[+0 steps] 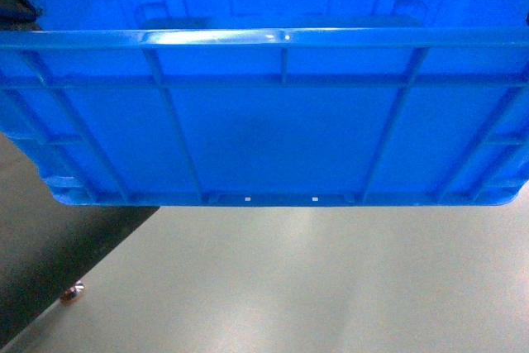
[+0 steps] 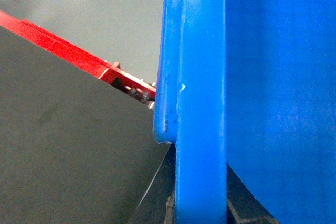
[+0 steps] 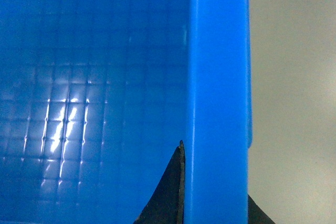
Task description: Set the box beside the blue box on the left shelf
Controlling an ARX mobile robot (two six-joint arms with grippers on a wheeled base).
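Each hand (image 3: 215, 211) seemingly straddles the box (image 1: 273, 138) rim.

The box's (image 3: 94, 77) thick rim is running top to bottom through the frame, gridded plastic gleaming to its left. The right gripper's (image 3: 212, 203) dark fingers (image 3: 168, 192) are straddling that rim, with pale floor (image 3: 294, 98) lying beyond.
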